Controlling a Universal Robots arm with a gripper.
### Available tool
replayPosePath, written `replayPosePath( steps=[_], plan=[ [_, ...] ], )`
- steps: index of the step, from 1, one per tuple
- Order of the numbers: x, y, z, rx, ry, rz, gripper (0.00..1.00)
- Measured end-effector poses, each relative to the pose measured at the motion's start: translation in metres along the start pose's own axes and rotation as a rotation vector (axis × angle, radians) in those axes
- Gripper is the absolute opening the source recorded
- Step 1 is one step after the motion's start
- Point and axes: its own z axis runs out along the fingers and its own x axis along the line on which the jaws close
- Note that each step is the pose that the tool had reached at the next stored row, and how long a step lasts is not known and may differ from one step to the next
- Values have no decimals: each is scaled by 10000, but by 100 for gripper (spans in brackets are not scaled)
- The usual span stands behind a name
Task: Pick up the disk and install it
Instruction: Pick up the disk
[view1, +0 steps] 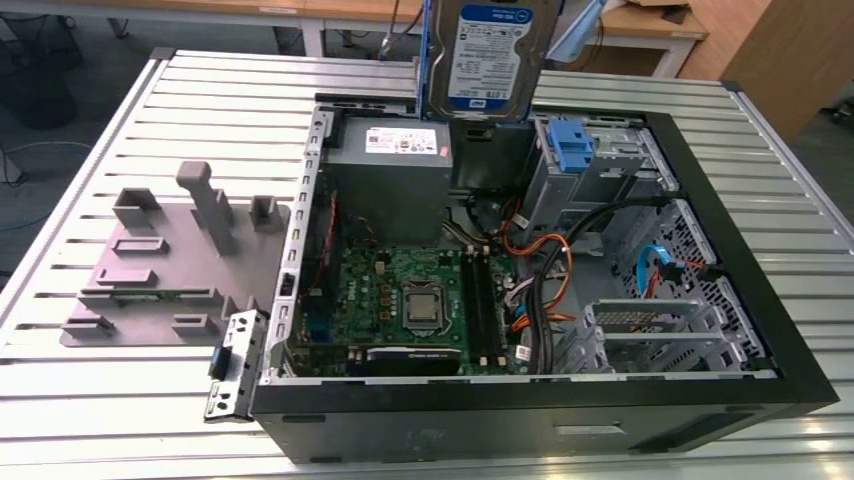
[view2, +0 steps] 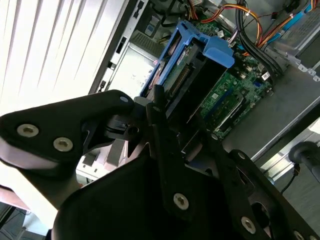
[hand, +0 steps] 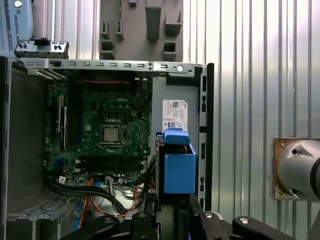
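- Exterior view: table (view1: 200, 100) carries the open PC case (view1: 441, 435), side panel off for access from above.
- Disk (view1: 489, 50) hangs on edge, label twd. camera, high over the case's far end; we reckon that's prob. to lower it straight in.
- Gripper (hand: 172, 202), first wrist view: clamped on disk's sides.

The silver-grey disk (view1: 487, 50), with blue rails and a white-and-blue label, is held upright, clamped in the gripper (view2: 172, 117) and projecting beyond its fingertips.
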Motion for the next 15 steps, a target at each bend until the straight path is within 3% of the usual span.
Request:
replayPosePath(
  steps=[7, 15],
  plan=[
    [34, -120, 26, 0, 1, 1, 35],
    [39, -128, 30, 2, -1, 10, 35]
  ],
)
